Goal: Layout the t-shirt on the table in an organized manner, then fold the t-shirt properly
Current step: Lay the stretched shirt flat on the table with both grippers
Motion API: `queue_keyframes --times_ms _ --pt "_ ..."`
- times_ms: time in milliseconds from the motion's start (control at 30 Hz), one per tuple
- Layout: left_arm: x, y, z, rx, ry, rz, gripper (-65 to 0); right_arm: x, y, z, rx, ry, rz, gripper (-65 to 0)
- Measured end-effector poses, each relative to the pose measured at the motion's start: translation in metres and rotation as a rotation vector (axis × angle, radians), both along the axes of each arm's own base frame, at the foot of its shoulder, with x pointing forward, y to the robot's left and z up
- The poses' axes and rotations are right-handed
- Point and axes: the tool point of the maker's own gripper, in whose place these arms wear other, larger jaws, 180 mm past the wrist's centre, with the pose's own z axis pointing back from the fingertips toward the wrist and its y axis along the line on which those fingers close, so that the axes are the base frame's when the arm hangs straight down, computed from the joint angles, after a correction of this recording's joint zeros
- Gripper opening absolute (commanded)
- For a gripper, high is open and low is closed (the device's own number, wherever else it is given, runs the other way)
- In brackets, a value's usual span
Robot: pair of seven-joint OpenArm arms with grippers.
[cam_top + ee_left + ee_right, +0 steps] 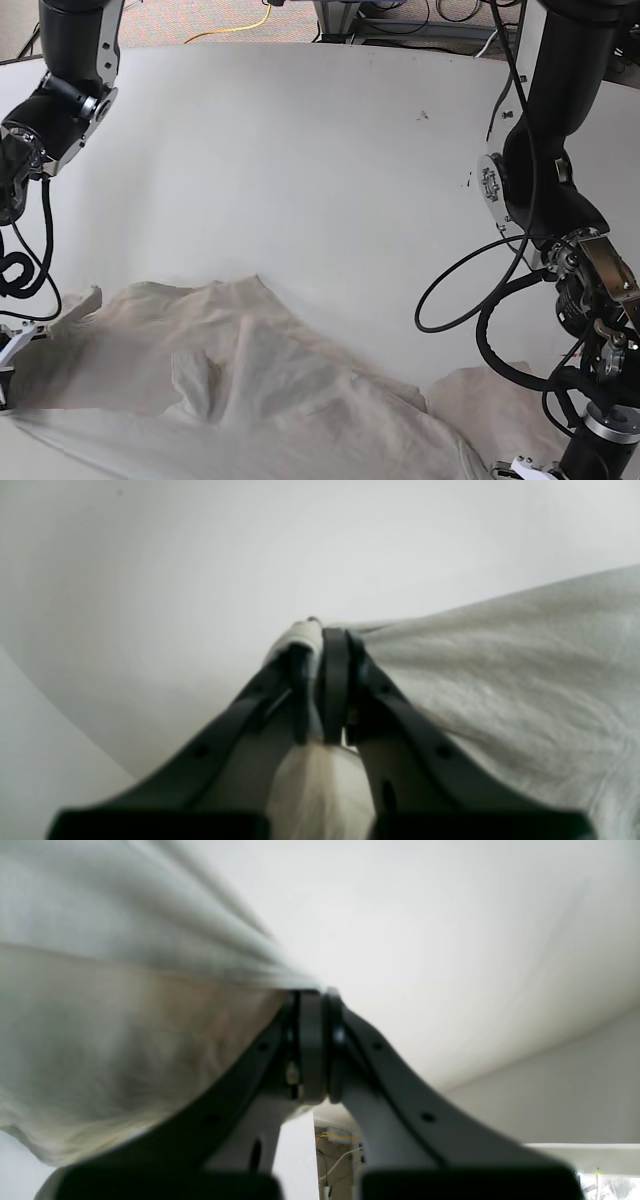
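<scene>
Gripping t-shirt (pixel 250 390) edges, apparently; far table (pixel 300 150) bare.

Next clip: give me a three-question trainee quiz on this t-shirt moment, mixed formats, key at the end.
1. True or false: the left end effector is shut on cloth of the t-shirt.
2. Multiple choice: in the base view the t-shirt is A) folded into a neat rectangle, B) spread wrinkled along the near part of the table, C) hanging off the far edge.
3. Fill in: the right end effector grips the shirt at its ____ (edge or middle).

Key: 1 true, fabric is pinched between the closed jaws. 2 B. 3 edge, the cloth ends right at the jaws, with bare table beyond.
</scene>
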Motion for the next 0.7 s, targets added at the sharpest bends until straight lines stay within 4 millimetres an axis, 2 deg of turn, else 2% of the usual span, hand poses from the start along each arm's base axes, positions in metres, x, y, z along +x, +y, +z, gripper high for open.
queue_keyframes --times_ms 100,200,467,700 --pt "0.0 0.001 -0.002 -0.002 0.004 0.003 -64.7 -0.002 0.005 -0.022 0.012 0.047 0.009 -64.8" --pt "0.001 0.0 -0.015 -0.002 0.026 -0.001 -64.7 -0.004 0.01 -0.051 0.038 0.113 0.014 -64.8" --pt "0.001 0.003 -0.079 0.005 0.166 0.016 -64.7 -0.018 0.028 -0.11 0.098 0.231 0.036 -64.8" --pt "-0.016 0.024 -0.132 0.01 0.306 0.08 -64.7 -0.034 0.041 -0.158 0.149 0.334 0.047 -64.8"
